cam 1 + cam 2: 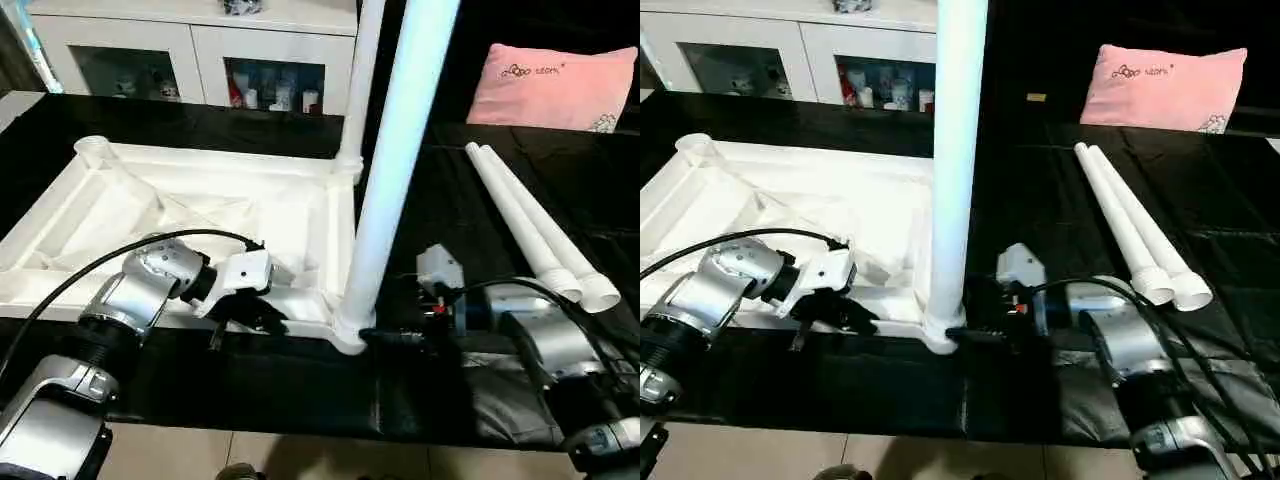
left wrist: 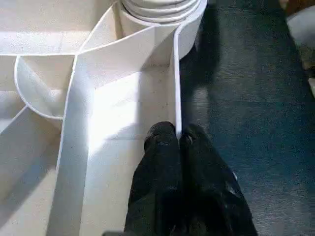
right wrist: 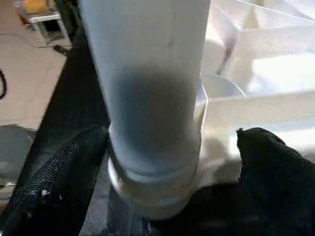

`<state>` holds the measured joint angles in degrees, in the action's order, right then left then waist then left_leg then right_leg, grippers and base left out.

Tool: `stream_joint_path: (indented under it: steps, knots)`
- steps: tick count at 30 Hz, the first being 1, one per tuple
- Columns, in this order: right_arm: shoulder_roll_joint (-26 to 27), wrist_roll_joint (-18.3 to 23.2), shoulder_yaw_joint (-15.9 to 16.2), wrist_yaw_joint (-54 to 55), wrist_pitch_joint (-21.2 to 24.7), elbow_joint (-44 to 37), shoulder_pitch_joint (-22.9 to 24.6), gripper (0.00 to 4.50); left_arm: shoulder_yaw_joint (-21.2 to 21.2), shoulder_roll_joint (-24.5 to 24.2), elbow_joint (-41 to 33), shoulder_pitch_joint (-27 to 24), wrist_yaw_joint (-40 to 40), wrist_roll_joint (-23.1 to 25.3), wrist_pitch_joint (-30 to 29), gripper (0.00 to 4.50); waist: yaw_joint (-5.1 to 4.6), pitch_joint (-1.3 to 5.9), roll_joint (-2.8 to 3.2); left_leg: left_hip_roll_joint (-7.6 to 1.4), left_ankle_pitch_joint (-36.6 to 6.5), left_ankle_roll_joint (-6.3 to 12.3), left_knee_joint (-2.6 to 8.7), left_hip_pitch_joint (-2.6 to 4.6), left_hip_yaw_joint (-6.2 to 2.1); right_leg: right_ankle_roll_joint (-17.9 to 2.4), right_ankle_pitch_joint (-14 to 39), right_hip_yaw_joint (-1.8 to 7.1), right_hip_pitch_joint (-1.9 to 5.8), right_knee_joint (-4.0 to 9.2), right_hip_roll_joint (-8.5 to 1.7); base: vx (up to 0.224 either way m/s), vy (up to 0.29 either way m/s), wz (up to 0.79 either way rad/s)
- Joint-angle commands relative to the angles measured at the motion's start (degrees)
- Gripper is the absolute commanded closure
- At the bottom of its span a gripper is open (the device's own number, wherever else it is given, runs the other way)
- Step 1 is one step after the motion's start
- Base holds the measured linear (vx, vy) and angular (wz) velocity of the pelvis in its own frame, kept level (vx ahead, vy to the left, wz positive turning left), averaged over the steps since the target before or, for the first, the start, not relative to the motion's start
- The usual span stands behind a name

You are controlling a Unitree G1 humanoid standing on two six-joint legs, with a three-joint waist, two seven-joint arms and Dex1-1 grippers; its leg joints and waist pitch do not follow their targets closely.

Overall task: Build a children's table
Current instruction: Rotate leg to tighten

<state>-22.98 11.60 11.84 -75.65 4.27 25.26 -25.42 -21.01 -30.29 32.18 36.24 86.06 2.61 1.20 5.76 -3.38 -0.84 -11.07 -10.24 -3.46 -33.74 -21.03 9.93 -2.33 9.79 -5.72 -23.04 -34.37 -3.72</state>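
The white tabletop [image 1: 200,210] lies upside down on the black surface, ribs up. One white leg [image 1: 400,150] stands upright in its near right corner socket [image 2: 157,14]. A second leg [image 1: 360,80] rises from the far right corner. Two loose legs [image 1: 530,220] lie side by side to the right. My left gripper [image 2: 177,132] is shut on the tabletop's thin near rim, just left of the standing leg. My right gripper [image 3: 167,142] is open, one finger on each side of that leg's base [image 3: 152,187], with gaps between the fingers [image 3: 74,167] and the leg.
A white cabinet with glass doors [image 1: 200,50] stands behind the table. A pink pillow [image 1: 560,85] lies at the back right. The black surface's front edge [image 1: 300,425] runs just below my forearms, with tiled floor beyond. An empty socket [image 1: 92,150] sits at the far left corner.
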Motion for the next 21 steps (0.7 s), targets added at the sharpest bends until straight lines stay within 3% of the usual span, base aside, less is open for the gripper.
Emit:
stream_joint_path:
  steps: [1,6,21]
  knots:
    - [0.3,-0.4,1.1,-1.5,-1.3,1.5,-1.4,0.18,-1.9,0.6,-2.5,-0.2,2.4,-0.4,1.0,4.5,0.01,4.15,-0.24,-2.79,-8.6,3.58,3.47,0.65,-0.35,-10.6,13.6,3.48,3.23,3.69,-5.18,0.0,0.0,0.0]
    - [1.4,-1.1,1.8,-1.7,-2.1,3.7,-2.6,0.63,-2.0,1.1,-2.6,-0.1,2.4,-0.4,1.0,4.5,0.13,4.07,-0.17,-2.8,-9.7,2.73,3.56,0.77,-0.44,-9.9,15.8,3.5,3.17,3.94,-5.22,0.0,0.0,0.0]
    - [1.6,-0.5,2.2,-4.5,-2.4,5.7,-3.1,1.74,-2.3,1.0,-2.6,-0.1,2.4,-0.5,0.3,4.5,0.4,4.25,-0.23,-2.73,-8.3,3.25,3.4,0.62,-0.4,-10.2,13.3,3.5,3.28,3.6,-5.06,0.0,0.0,0.0]
